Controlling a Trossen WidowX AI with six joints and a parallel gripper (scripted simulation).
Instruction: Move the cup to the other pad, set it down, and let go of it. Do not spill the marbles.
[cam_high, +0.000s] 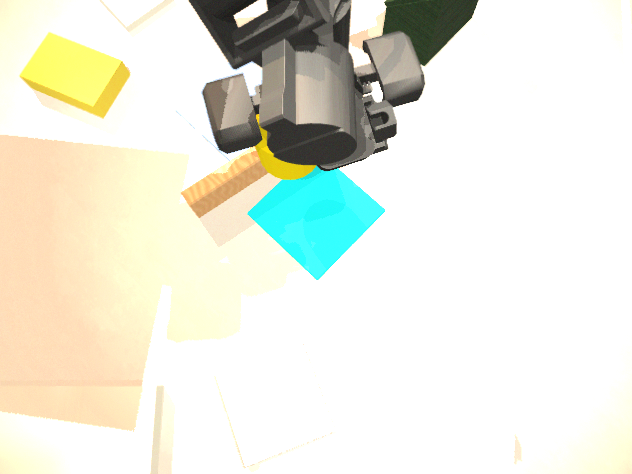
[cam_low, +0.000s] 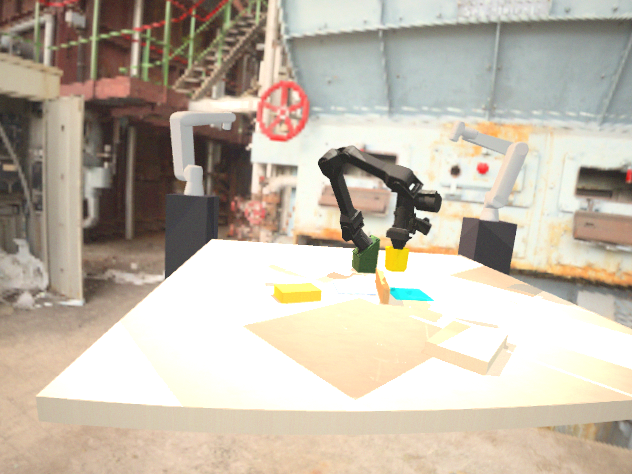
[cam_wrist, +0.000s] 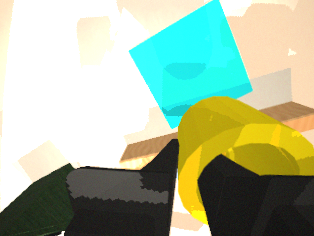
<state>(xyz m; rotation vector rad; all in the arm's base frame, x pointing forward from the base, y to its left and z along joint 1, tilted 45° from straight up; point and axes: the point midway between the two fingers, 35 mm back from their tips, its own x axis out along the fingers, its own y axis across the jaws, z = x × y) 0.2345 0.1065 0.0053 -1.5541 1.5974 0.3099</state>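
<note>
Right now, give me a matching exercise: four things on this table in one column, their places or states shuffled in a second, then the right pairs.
Things:
1. yellow plastic cup
2. flat cyan square pad
3. long wooden bar
4. dark green block

Places or states:
A. lying flat on the table, uncovered
B. held off the table in the black pincer
C. under the arm's base
D. lying between the two pads, beside the cyan one

Pairs: 1-B, 2-A, 3-D, 4-C

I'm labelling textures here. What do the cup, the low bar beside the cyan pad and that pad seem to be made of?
The cup, held in the gripper, looks like opaque yellow plastic: nothing shows through its wall. The bar looks like wood, tan with grain streaks. The cyan pad is flat, uniform and matte, possibly plastic or rubber sheet; I can't tell which.
</note>
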